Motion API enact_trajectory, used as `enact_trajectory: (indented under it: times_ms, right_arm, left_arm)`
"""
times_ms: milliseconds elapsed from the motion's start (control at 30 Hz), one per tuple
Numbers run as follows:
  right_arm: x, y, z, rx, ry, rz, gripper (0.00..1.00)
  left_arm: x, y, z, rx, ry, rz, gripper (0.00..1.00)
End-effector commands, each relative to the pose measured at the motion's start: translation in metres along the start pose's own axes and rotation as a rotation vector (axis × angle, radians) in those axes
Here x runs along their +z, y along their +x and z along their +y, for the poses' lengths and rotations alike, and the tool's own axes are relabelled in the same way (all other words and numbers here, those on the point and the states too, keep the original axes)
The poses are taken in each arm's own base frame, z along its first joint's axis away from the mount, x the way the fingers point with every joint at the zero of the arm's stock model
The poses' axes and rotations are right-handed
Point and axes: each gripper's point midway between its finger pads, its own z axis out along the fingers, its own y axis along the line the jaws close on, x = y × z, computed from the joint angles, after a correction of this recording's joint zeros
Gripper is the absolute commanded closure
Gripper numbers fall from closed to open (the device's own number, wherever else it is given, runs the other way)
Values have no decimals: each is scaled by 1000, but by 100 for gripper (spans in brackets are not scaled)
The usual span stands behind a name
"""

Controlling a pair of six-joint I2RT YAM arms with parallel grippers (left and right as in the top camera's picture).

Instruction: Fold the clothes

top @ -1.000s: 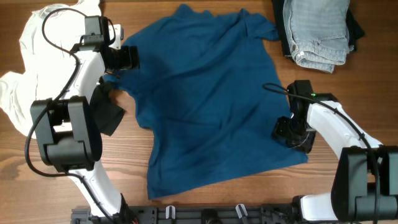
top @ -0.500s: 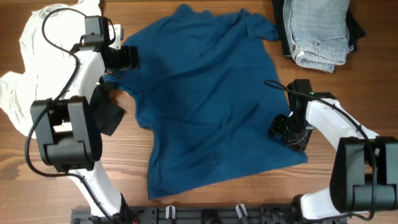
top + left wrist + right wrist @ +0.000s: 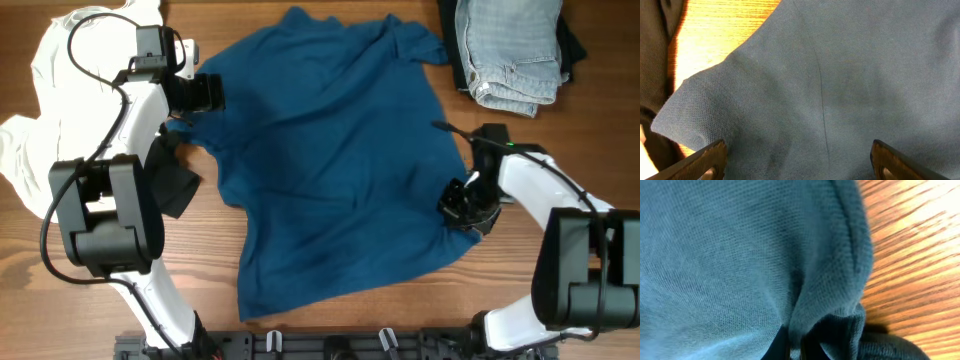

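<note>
The blue shirt (image 3: 330, 150) is lying spread out and somewhat rumpled across the middle of the wooden surface (image 3: 400, 310), its collar end pointing toward the far edge and its hem toward the arm bases.

The left end effector (image 3: 203, 93) is hovering over the sleeve on the left side with its fingers standing wide apart. In the left wrist view the two fingertips (image 3: 707, 157) are showing at the bottom corners, the sleeve and its shoulder seam are lying flat between them, and nothing is being gripped.

The right end effector (image 3: 467, 208) is sitting low at the shirt's right side edge, near the hem corner, and is clamping the fabric. In the right wrist view a fold of the hemmed edge is bunching up and running into the closed fingers at the bottom of the frame, with bare wood showing just beside it.

A white garment (image 3: 40, 90) is lying crumpled at the left edge of the surface, beside the left arm. A black garment (image 3: 178, 188) is lying partly under that arm, just beside the shirt's left side. At the far right corner a folded pair of light jeans (image 3: 510, 50) is resting on a dark piece of cloth (image 3: 572, 40), just beside the shirt's right sleeve.
</note>
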Motion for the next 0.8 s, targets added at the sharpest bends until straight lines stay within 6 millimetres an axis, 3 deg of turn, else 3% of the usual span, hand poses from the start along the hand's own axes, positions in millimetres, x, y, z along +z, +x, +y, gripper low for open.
enact_trajectory:
  times_ms: [0, 167, 267, 367, 633, 667, 767]
  right_arm:
    - [7, -29, -45, 59, 47, -24, 96]
    - [-23, -77, -90, 169, -59, -113, 96]
    - [-46, -106, -101, 245, -184, -195, 96]
    - [-70, -135, -120, 313, -189, -296, 96]
    - [-121, -171, -123, 326, -204, -429, 95]
    - [-125, -173, -123, 324, -205, -436, 92]
    - [-140, -172, -114, 284, -239, -427, 29]
  left_arm:
    - [-7, -4, -1, 17, 2, -14, 9]
    - [-7, -3, -1, 17, 2, -13, 9]
    - [-7, -4, -1, 17, 2, -13, 9]
    - [-7, -2, -1, 16, 1, -8, 10]
    - [-8, 11, -1, 9, 3, 46, 10]
    - [-8, 16, -1, 6, 4, 66, 10]
    - [-11, 42, -5, -10, 29, 171, 13]
